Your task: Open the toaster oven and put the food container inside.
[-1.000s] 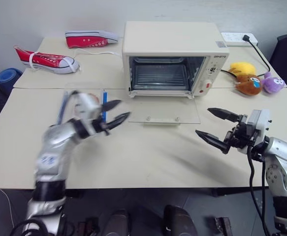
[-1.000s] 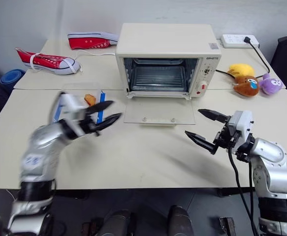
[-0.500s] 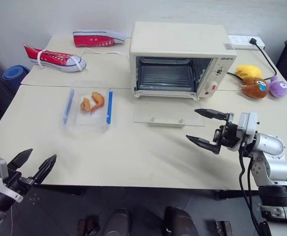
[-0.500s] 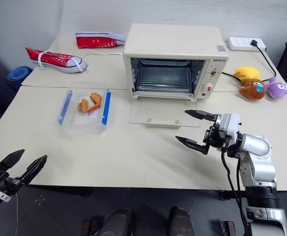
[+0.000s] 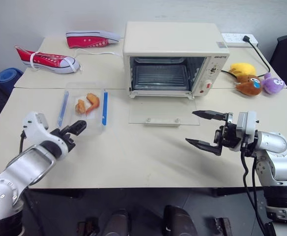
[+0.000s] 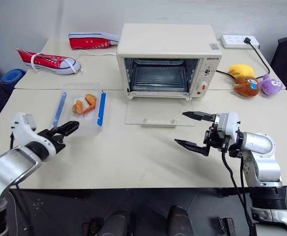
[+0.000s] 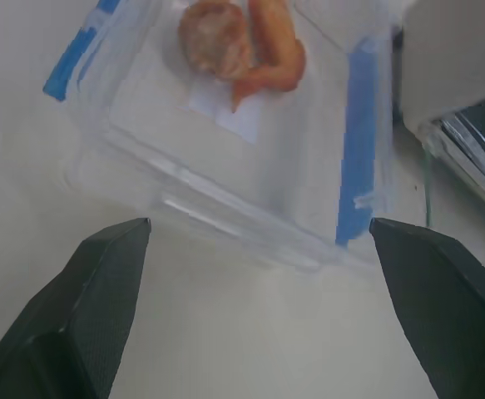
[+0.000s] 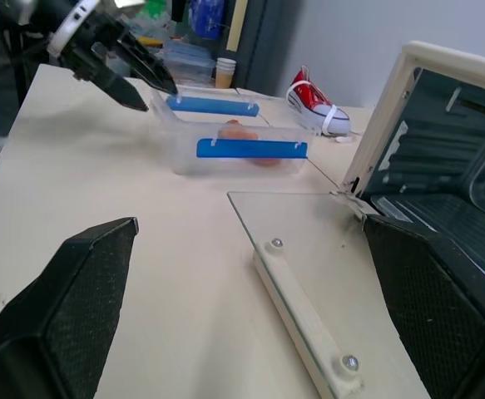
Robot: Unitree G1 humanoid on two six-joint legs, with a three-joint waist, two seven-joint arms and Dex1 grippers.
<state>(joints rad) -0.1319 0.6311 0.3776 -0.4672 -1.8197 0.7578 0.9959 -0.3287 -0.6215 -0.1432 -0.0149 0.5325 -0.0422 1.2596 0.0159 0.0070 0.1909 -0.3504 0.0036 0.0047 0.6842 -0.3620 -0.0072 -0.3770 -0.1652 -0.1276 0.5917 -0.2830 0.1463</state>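
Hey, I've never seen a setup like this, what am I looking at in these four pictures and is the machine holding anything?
This is a humanoid robot with two arms, each ending in a two-fingered black claw. The two wide pictures come from the camera pair on its head, looking down over a cream table. The two close-ups come from cameras on its wrists, looking out between each claw's fingers.

On the table stands a toaster oven with its glass door already folded down flat. To its left lies a clear food container with blue clips and fried pieces inside. Further back are two red sneakers, some plush toys and a power strip.

Nothing is held. The left claw is open, just short of the container's near end. The right claw is open too, hovering in front of the door.
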